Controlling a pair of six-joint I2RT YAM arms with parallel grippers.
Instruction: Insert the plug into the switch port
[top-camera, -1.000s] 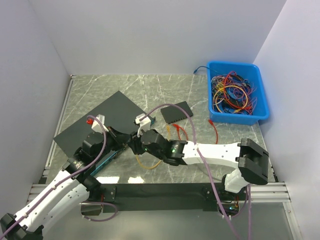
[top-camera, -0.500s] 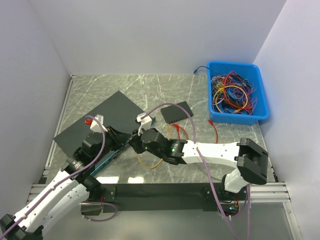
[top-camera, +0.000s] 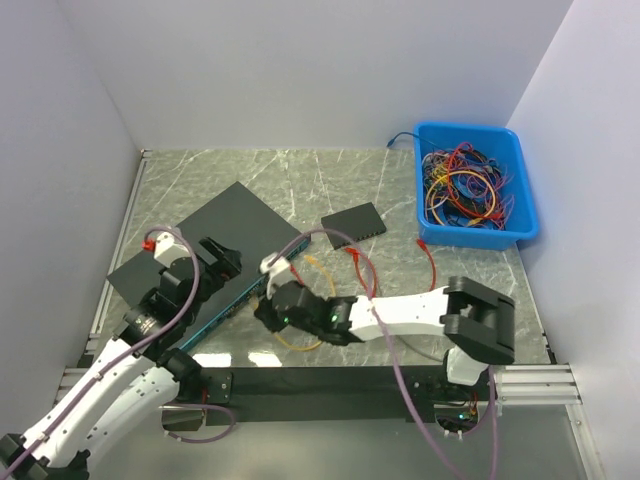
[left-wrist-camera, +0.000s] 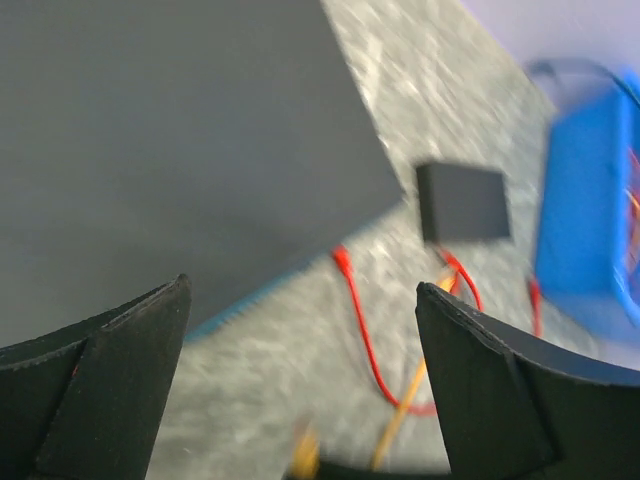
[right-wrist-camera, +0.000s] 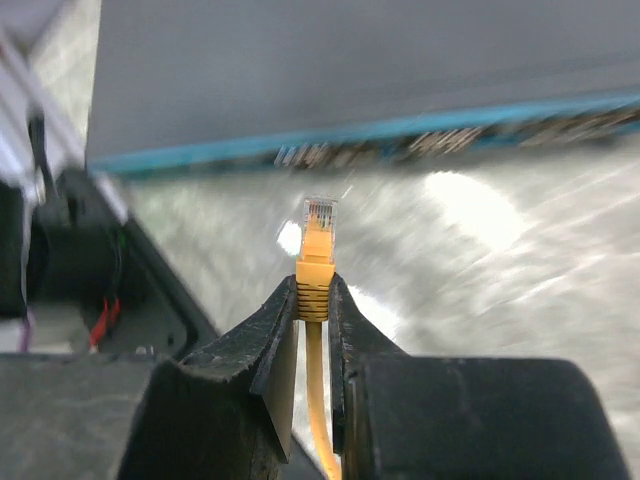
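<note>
The switch (top-camera: 235, 225) is a flat black box with a blue front edge (top-camera: 240, 300), lying at an angle left of centre. In the right wrist view its row of ports (right-wrist-camera: 400, 145) faces me across a gap. My right gripper (right-wrist-camera: 313, 295) is shut on the yellow plug (right-wrist-camera: 317, 250), whose clear tip points at that front and stops short of it. In the top view the right gripper (top-camera: 268, 308) sits just off the blue edge. My left gripper (top-camera: 205, 262) is open above the switch top (left-wrist-camera: 170, 130) and holds nothing.
A small black box (top-camera: 353, 222) lies behind the right arm. Red cables (top-camera: 362, 268) and a yellow cable (top-camera: 298, 342) trail over the marble. A blue bin (top-camera: 475, 185) full of cables stands at the back right. Walls close in on the left and right.
My left gripper has opened wide and drawn back to the left. My right gripper has tightened on the yellow plug and moved down beside the switch's blue edge.
</note>
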